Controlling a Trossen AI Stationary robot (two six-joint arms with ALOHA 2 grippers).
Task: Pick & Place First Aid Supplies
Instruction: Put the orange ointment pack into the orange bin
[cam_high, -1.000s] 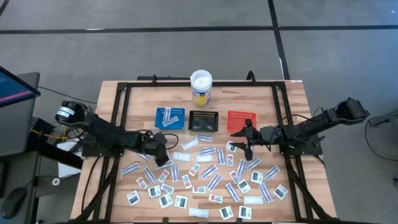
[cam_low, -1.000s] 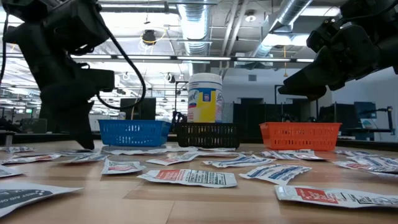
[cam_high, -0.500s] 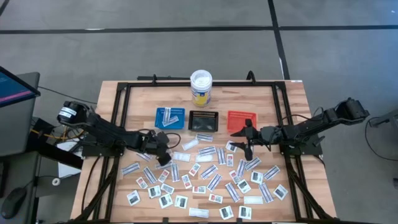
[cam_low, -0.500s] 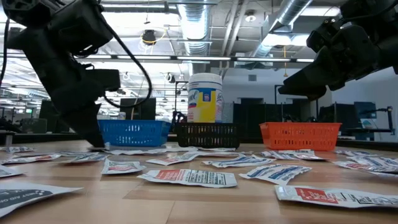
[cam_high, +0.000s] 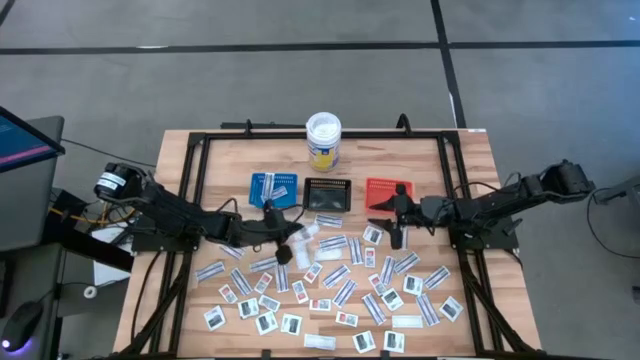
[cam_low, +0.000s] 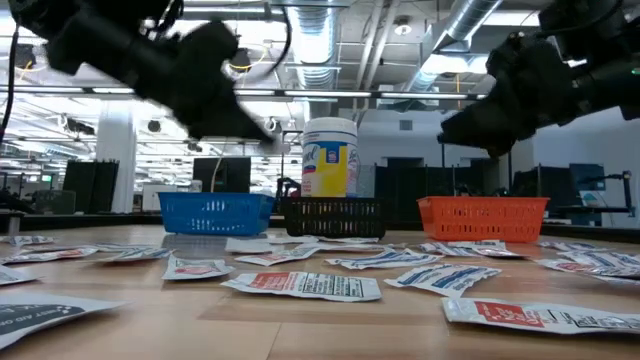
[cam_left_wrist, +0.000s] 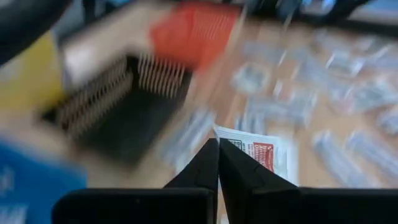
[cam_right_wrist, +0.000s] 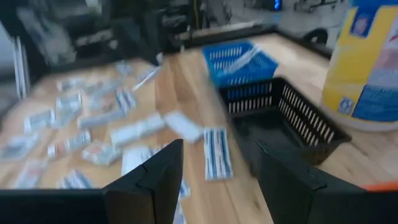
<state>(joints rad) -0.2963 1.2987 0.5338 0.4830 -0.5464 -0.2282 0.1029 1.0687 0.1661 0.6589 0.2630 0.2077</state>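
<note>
3 small trays (cam_high: 328, 193), 1 tub (cam_high: 323, 139), 2 arms (cam_high: 180, 218), and roughly 50 flat packets (cam_high: 343, 292).

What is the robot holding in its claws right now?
The left gripper is shut on a white packet with a red mark, pinching its edge. The right gripper is open and holds nothing.

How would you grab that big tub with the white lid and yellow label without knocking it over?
Probably around its round body, just under the lid. The tub stands upright and is a plain cylinder, so an open end effector could close across its sides. The black tray sits right in front of it, so coming in level from an open side looks safest.
</note>
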